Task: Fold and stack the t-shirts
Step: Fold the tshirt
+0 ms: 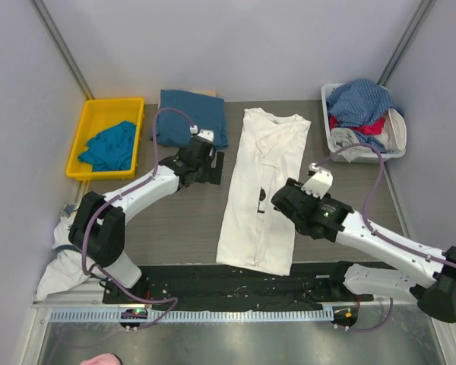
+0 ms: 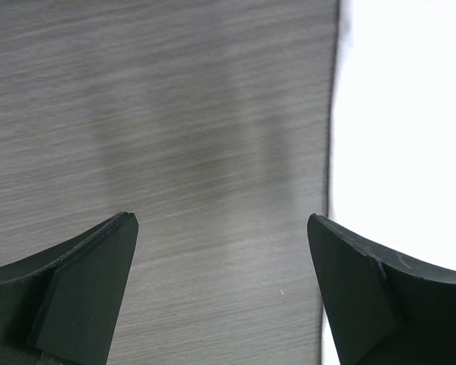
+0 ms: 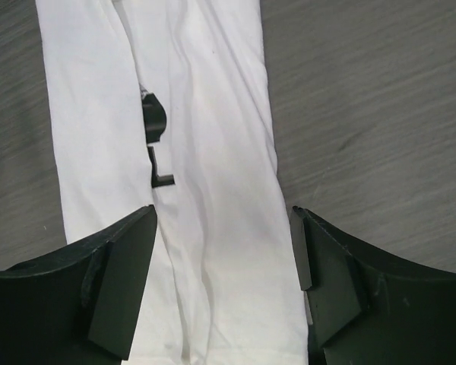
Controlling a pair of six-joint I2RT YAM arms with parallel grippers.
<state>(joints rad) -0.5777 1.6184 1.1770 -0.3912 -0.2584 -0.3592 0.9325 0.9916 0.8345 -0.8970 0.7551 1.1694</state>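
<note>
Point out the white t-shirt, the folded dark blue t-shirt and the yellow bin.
white t-shirt [image 1: 262, 190], top view, middle of the folded strip.
dark blue t-shirt [image 1: 184, 110], top view, upper face.
yellow bin [image 1: 82, 131], top view, left rim.

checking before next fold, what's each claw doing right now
Left claw: open, empty, over bare table.
Right claw: open, holding nothing, above the white t-shirt.

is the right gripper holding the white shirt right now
No, the right gripper stands open above the white t-shirt, its fingers spread apart with no cloth pinched between them.
</note>
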